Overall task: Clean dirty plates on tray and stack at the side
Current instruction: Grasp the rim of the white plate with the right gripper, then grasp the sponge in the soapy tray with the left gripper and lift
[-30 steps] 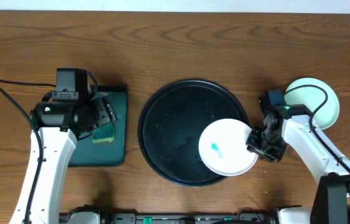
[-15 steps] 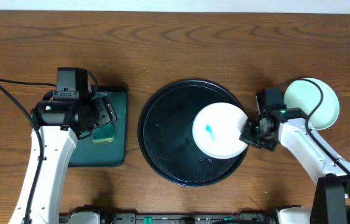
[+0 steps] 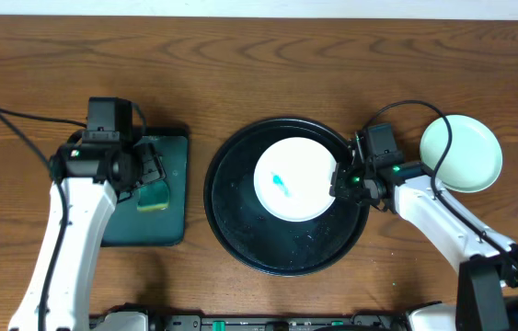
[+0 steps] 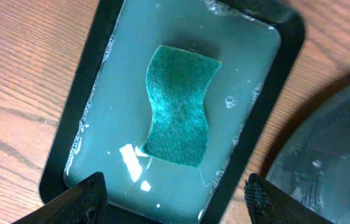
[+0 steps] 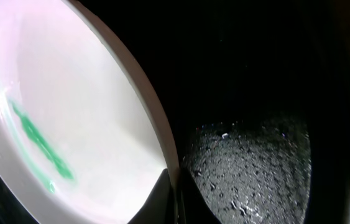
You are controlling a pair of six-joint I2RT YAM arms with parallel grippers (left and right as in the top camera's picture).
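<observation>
One white plate (image 3: 295, 179) sits inside the black tray (image 3: 240, 244), toward its upper right, with a single teal smear (image 3: 279, 182) near its centre; its right edge comes close to the tray's raised rim, leaving a wide crescent of wet black floor free to the left and below. The right gripper (image 3: 339, 181) is pinched onto that right edge, fingers together on the rim (whether the plate lies flat or is tipped cannot be told). One mint-green plate (image 3: 466, 152) shows on the tabletop (image 3: 259, 64) right of the tray, clear of its rim, a cable (image 3: 424, 110) arching over it; bare wood runs broad along the far side. Left of the black tray, across a narrow strip of wood, one green tray (image 4: 87, 81) holds soapy water and one sponge (image 4: 178, 106); the left gripper (image 4: 178, 205) hangs above it, fingers wide apart, holding nothing.
</observation>
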